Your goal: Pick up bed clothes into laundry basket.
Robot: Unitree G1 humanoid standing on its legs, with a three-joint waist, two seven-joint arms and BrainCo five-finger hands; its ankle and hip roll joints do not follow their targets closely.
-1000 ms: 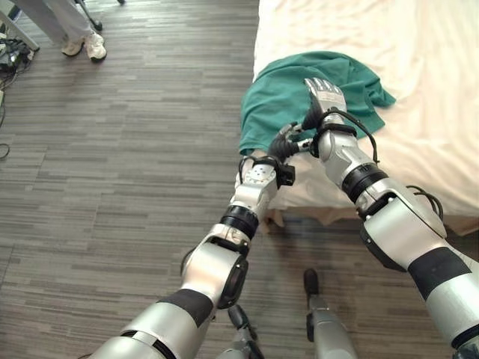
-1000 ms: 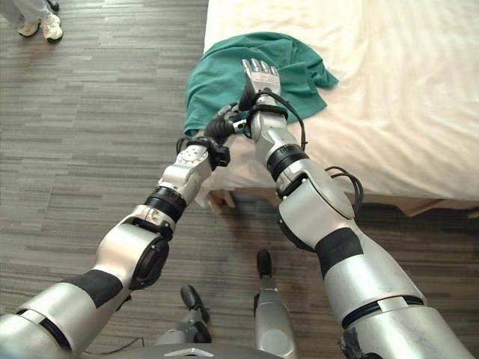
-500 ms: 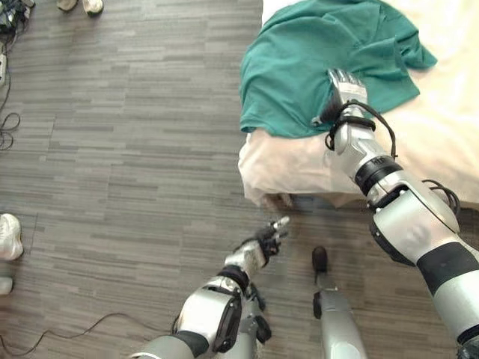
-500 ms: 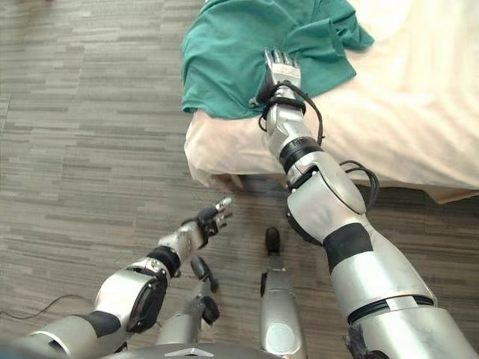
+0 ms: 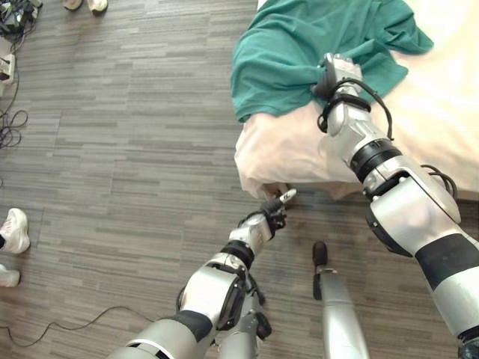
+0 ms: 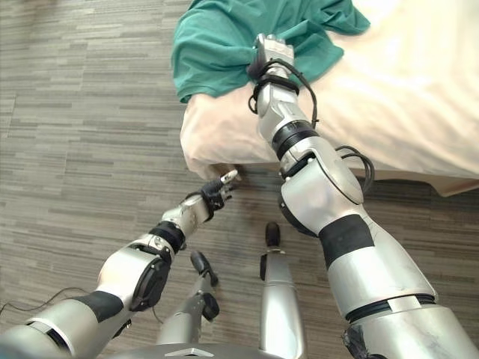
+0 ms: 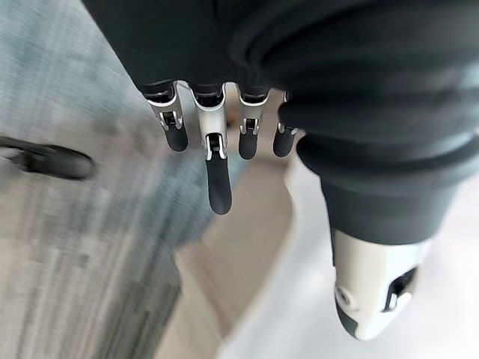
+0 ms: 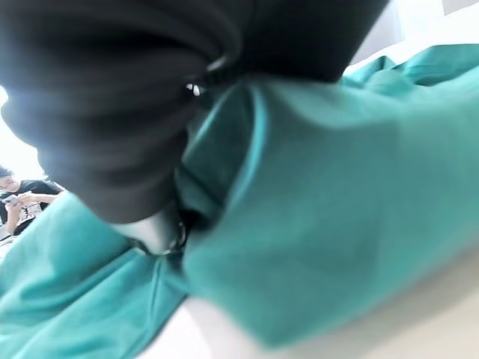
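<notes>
Rumpled teal garment (image 5: 299, 52) on bed corner (image 5: 262, 153)

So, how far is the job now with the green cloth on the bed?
Nothing is finished: the green cloth lies on the bed. In hand: the right hand has cloth bunched around it. The left hand hangs open over the floor. Left: lifting and placing it.

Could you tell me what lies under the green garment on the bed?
The green garment lies on the bed's cream sheet, draped over its corner. The right hand grips the cloth; its fingers are buried in it.
</notes>
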